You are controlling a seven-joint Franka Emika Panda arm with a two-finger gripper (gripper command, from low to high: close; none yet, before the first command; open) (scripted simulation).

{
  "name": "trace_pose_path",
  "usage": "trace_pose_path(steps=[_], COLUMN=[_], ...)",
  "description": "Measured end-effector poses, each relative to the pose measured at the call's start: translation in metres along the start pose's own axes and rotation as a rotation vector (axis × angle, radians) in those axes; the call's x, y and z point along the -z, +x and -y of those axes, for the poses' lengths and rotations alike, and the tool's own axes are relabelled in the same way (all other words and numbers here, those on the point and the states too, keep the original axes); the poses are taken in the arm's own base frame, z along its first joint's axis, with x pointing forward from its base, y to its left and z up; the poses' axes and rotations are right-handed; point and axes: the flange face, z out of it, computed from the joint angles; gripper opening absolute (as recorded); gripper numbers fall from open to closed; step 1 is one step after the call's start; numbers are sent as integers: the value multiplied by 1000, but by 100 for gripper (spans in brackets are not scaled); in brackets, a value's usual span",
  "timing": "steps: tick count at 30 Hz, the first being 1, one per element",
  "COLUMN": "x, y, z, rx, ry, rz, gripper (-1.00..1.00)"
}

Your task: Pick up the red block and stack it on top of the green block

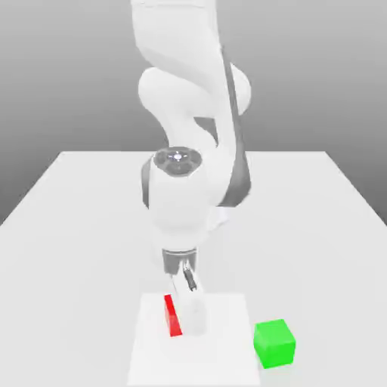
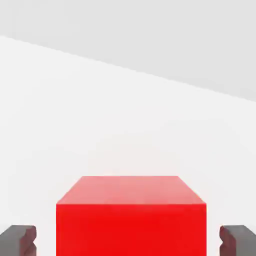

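Exterior view has the white arm bent low over the white bench (image 1: 68,204), its tool (image 1: 185,314) down at the small bright red cube (image 1: 173,316), which sits on the bench near the front. Hand view shows the red cube (image 2: 131,220) between two dark fingertips (image 2: 19,239), spread wide with gaps either side, gripping nothing. Small bright green cube (image 1: 273,343) rests toward the exterior view's right, apart. No writing is legible.

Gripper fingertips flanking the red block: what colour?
Dark grey fingertips, clearest in the hand view beside the red block.
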Motion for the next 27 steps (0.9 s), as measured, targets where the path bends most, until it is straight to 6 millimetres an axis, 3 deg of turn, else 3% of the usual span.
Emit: trace_pose_path(steps=[4,14,16,19,21,23,27], x=[0,63,72,87,96,88,48], y=[0,-6,-33,-109,-149,-157,-159], z=[0,0,1,-22,-35,-32,-32], rx=[0,3,16,104,128,114,109], ry=[1,1,-1,-2,-1,2,2], rz=[1,0,0,0,0,1,0], gripper=[-100,-100,-100,-100,-100,-100,-100])
